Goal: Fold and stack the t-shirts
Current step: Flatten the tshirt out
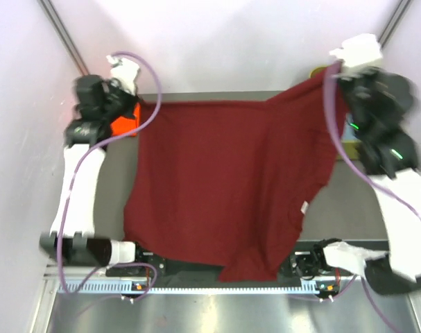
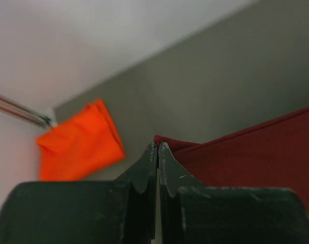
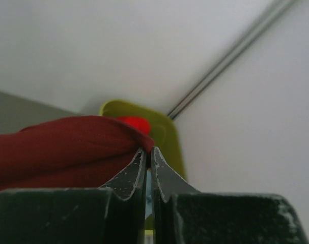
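The dark maroon t-shirt [image 1: 227, 187] is stretched out over the table between both arms. My left gripper [image 1: 130, 104] is shut on its far left corner [image 2: 167, 143]. My right gripper [image 1: 335, 73] is shut on its far right corner [image 3: 93, 140], lifted above the table. A folded bright orange t-shirt [image 1: 124, 122] lies at the far left, beside the left gripper, and shows in the left wrist view [image 2: 80, 145]. A bit of bright red t-shirt [image 3: 135, 123] shows inside the tub. The pale grey-blue t-shirt is mostly hidden; a pale sliver shows between the right fingers.
The olive-green plastic tub [image 3: 167, 137] stands at the far right corner, below the right gripper. White walls close in the back and both sides. The grey table [image 1: 356, 201] shows bare to the right of the shirt.
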Robot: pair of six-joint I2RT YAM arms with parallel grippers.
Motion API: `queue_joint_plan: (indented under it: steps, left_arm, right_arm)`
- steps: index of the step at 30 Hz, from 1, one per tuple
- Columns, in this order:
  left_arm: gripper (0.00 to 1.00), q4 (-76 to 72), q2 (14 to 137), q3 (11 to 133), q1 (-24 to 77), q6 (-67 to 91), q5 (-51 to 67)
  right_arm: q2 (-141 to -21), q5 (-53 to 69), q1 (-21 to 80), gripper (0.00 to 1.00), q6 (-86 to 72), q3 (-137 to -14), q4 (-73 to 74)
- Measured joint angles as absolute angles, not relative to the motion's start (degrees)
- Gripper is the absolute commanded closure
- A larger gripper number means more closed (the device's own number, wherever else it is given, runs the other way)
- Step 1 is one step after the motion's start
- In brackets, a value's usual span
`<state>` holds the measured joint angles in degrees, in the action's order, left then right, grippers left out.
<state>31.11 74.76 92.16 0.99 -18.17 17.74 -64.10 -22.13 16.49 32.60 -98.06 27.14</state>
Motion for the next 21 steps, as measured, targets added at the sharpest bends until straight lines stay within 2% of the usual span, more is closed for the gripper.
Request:
queue_joint_plan:
  steps: [6,11,14,19,21]
  left_arm:
    - [1.0,29.2,90.6,84.3,0.8,-21.7,20.4]
    - [1.0,26.0,105.7,89.3,0.8,-22.9,21.2]
    - [1.0,25.2,117.2,100.5,0.8,-22.8,20.1]
    - [1.0,23.3,135.3,123.3,0.8,-22.4,15.0]
    - [1.0,22.2,139.3,128.5,0.8,-22.5,13.0]
  right_arm:
    - [-82.7,-18.2,15.9,1.0,32.6,-90.2,23.1]
    - [-99.0,-15.3,15.6,1.0,33.3,-93.0,22.5]
    - [-109.5,-14.1,14.7,1.0,33.8,-101.1,22.9]
    - [-133.2,-14.0,12.1,1.0,34.0,-130.0,23.1]
    - [-138.8,-14.5,11.6,1.0,34.9,-135.6,21.6]
